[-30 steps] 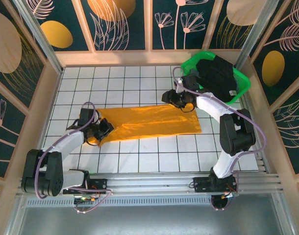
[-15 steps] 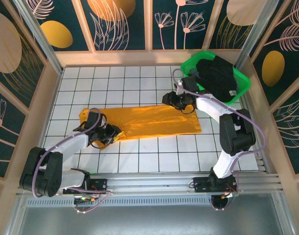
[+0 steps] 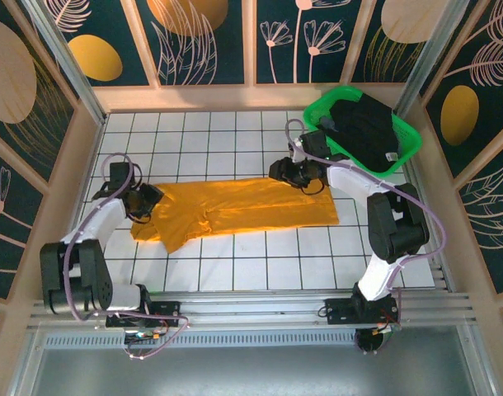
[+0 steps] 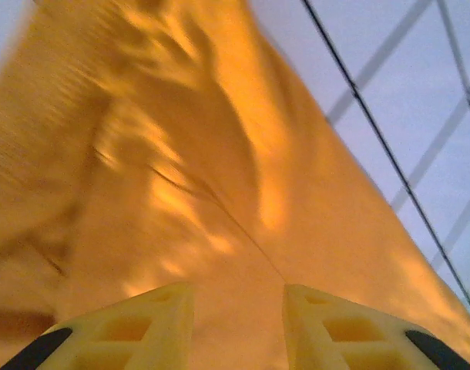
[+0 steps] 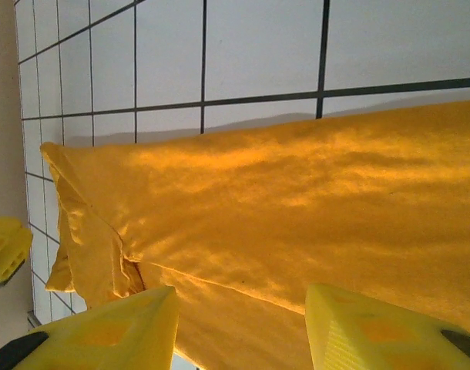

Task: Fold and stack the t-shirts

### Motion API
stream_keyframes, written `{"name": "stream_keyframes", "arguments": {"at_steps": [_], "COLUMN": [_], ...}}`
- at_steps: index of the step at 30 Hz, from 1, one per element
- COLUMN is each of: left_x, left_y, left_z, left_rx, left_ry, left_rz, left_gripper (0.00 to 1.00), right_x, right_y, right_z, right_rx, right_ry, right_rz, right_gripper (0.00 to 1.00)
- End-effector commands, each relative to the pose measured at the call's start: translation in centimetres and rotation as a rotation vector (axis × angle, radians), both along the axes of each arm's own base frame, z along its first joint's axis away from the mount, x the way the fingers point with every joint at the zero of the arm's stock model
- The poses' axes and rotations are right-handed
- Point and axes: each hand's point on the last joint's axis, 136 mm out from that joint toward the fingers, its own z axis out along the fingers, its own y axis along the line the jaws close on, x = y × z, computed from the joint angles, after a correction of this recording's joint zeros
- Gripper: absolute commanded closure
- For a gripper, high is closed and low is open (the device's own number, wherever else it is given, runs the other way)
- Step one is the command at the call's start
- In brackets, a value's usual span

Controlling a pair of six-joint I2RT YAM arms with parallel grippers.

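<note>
Orange tee lies lengthwise on bench, black tee in green basket. L jaws hang parted, empty, at its rumpled L end; R jaws parted over far hem. Best smooth that end flat b4 next fold. Vs 1 s ago: L jaws let go, swung outward.

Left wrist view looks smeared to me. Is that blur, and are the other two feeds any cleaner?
Left wrist: yes, the orange-yellow t-shirt is streaked with blur, worst at upper left, though the left pincer is crisp. Right wrist: sharp, folds readable, a thin shadow along the shirt's far edge. Top external: sharp, evenly lit, no glare on the tiled table.
</note>
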Motion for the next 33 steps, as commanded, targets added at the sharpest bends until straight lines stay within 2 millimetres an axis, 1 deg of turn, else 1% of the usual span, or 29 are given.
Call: {"name": "stream_keyframes", "arguments": {"at_steps": [1,3,7,10,13,20,21,24,26,27,31,33], "left_x": [-0.6,-0.7,-1.8,-2.4,-2.5,-2.6,-2.5,-2.5,-2.5,-2.5,-3.1,-3.4], "left_y": [2.1,2.2,2.2,2.6,2.6,2.4,2.4,2.1,2.3,2.4,2.6,2.7], "left_z": [-2.1,-3.2,-5.2,-5.9,-6.1,-5.9,-5.8,-5.5,-4.9,-4.6,-3.9,-3.5], "left_rx": [0.08,0.08,0.084,0.104,0.109,0.104,0.101,0.09,0.098,0.104,0.116,0.127], "left_ry": [0.072,0.099,0.147,0.164,0.168,0.16,0.155,0.144,0.133,0.127,0.125,0.12], "left_rz": [-0.052,-0.068,-0.074,-0.063,-0.071,-0.078,-0.08,-0.083,-0.077,-0.074,-0.06,-0.048], "left_gripper": [0.64,0.64,0.64,0.64,0.65,0.68,0.7,0.81,0.89,0.92,0.98,1.0], "right_x": [-0.4,-0.4,-0.4,-0.4,-0.4,-0.3,-0.2,-0.1,-0.1,-0.1,-0.3,-0.2], "right_y": [0.1,0.1,0.1,0.1,0.1,0.2,0.3,0.3,0.4,0.3,0.3,0.2], "right_z": [-1.0,-1.2,-1.3,-1.4,-1.8,-2.2,-2.2,-2.3,-2.3,-2.4,-2.8,-3.0], "right_rx": [-0.003,-0.007,-0.009,-0.006,-0.007,-0.011,-0.011,-0.012,-0.012,-0.014,-0.023,-0.027], "right_ry": [0.019,0.023,0.027,0.032,0.04,0.054,0.055,0.056,0.055,0.056,0.067,0.072], "right_rz": [0.006,0.006,0.002,-0.001,-0.003,-0.008,-0.008,-0.01,-0.008,-0.01,-0.013,-0.017], "right_gripper": [0.52,0.52,0.52,0.52,0.52,0.52,0.52,0.52,0.52,0.52,0.52,0.53]}}
